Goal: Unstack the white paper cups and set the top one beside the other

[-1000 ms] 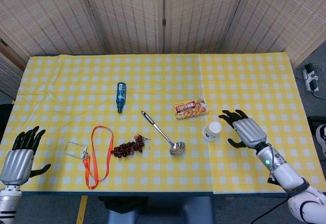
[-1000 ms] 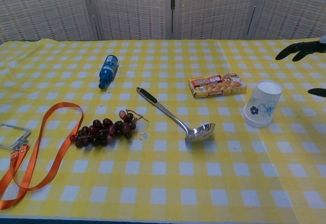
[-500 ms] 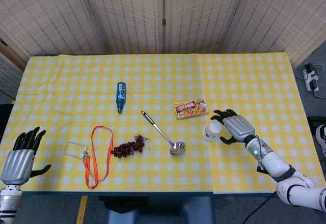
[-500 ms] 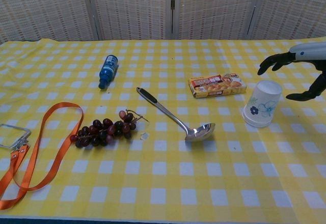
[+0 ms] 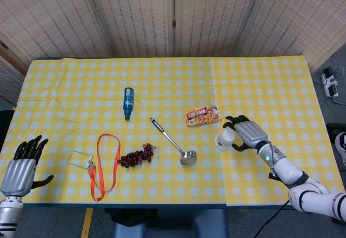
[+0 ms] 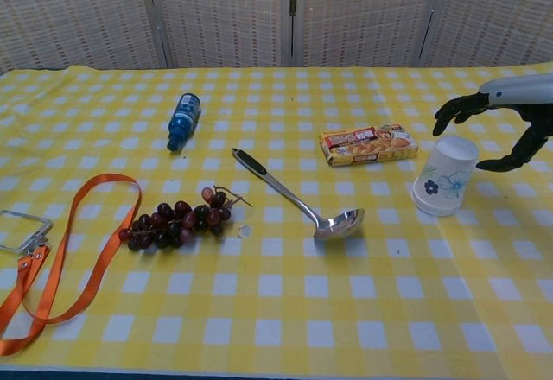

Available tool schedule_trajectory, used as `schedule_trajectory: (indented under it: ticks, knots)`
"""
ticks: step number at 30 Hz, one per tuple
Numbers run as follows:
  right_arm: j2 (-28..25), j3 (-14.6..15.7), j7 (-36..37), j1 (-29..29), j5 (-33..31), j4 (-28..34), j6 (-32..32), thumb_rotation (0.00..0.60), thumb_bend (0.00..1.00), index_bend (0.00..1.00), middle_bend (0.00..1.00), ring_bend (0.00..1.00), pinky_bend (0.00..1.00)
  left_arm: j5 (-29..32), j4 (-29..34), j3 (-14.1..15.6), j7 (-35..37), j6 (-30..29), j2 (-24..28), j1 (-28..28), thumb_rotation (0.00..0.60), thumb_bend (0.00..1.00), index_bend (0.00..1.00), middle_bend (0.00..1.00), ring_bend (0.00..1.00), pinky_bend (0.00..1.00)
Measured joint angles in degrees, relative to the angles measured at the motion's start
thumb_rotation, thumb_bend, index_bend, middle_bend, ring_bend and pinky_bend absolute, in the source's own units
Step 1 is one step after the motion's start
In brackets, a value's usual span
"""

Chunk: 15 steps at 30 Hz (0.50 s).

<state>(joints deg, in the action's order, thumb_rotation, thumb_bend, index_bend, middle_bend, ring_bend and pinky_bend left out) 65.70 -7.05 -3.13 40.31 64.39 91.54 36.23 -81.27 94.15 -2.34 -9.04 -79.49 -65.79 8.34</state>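
Observation:
The stacked white paper cups (image 5: 225, 138) (image 6: 443, 175) stand upside down on the yellow checked cloth, right of centre, with a blue flower print on the side. My right hand (image 5: 245, 132) (image 6: 505, 117) hovers just right of the cups, fingers spread around the top without clearly touching. My left hand (image 5: 20, 167) rests open at the table's front left corner, far from the cups; it does not show in the chest view.
A curry box (image 5: 203, 115) lies just behind the cups. A metal ladle (image 5: 174, 143), a bunch of grapes (image 5: 137, 156), an orange lanyard with a badge (image 5: 100, 165) and a blue bottle (image 5: 128, 102) spread leftwards across the table (image 5: 270, 81).
My right hand has moved left toward the cups and now brackets them. The cups and my left hand have not moved.

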Motion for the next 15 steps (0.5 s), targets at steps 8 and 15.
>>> schedule_trajectory:
  ticks: [8, 15]
  knots:
    - [0.43, 0.23, -0.33, 1.11, -1.07, -0.44, -0.13, 0.600, 0.40, 0.29, 0.11, 0.11, 0.06, 0.25, -0.22, 0.02, 0.19, 0.19, -0.01, 0.01, 0.600, 0.20, 0.00, 0.00, 0.00, 0.00]
    - [1.00, 0.60, -1.11, 2.10, -2.41, -1.05, -0.36, 0.600, 0.40, 0.31, 0.11, 0.11, 0.06, 0.83, -0.30, 0.14, 0.25, 0.78, -0.01, 0.04, 0.600, 0.20, 0.00, 0.00, 0.00, 0.00]
